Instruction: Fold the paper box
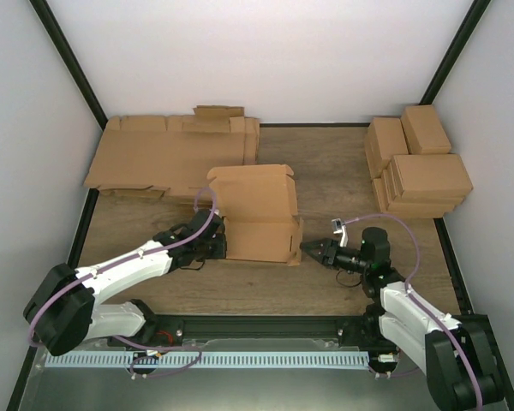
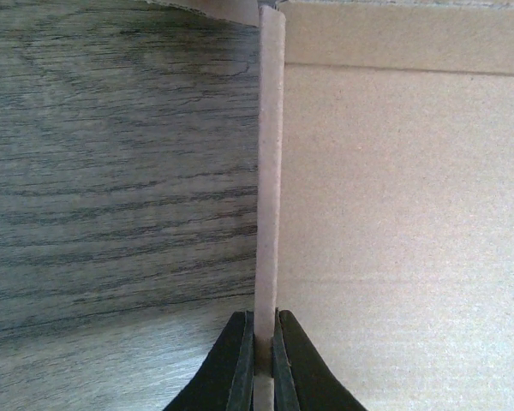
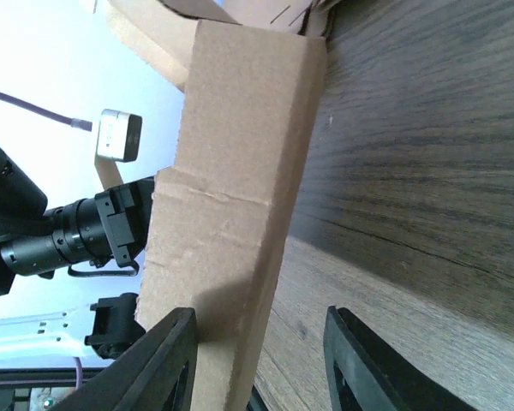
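The paper box (image 1: 255,210) stands half folded in the middle of the table, its back panel raised and its front wall upright. My left gripper (image 1: 218,244) is at the box's left side. In the left wrist view that gripper (image 2: 263,342) is shut on the thin upright edge of the box's side wall (image 2: 271,171). My right gripper (image 1: 307,248) is at the box's right end. In the right wrist view it (image 3: 259,315) stands open around the box's right wall (image 3: 231,171): the left finger (image 3: 167,360) touches the cardboard, and the right finger (image 3: 360,360) is well apart from it.
A pile of flat brown cardboard sheets (image 1: 167,154) lies at the back left. Stacked closed brown boxes (image 1: 420,167) sit at the back right. White walls enclose the wooden table (image 1: 334,171) on three sides. The left arm (image 3: 68,231) shows beyond the box in the right wrist view.
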Available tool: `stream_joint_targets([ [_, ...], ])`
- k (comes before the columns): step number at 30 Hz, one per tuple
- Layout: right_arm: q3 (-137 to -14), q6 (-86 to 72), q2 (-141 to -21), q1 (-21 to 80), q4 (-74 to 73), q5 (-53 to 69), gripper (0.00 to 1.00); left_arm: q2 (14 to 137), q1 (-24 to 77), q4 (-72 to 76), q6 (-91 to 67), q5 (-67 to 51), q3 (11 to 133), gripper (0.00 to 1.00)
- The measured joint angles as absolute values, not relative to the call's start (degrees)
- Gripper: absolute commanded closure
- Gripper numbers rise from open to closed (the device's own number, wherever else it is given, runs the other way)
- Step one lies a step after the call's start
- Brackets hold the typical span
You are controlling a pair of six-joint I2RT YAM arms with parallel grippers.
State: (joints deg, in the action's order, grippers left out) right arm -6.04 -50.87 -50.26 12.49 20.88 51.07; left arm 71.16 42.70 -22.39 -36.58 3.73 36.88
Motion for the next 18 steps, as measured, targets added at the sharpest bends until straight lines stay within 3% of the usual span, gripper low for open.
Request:
stream_joint_targets([
  [18,-6.04,-50.0,-49.82,12.49,23.64,54.68,0.71,71.75,42.63,-21.63,-36.34,1.39,36.73,0.96],
])
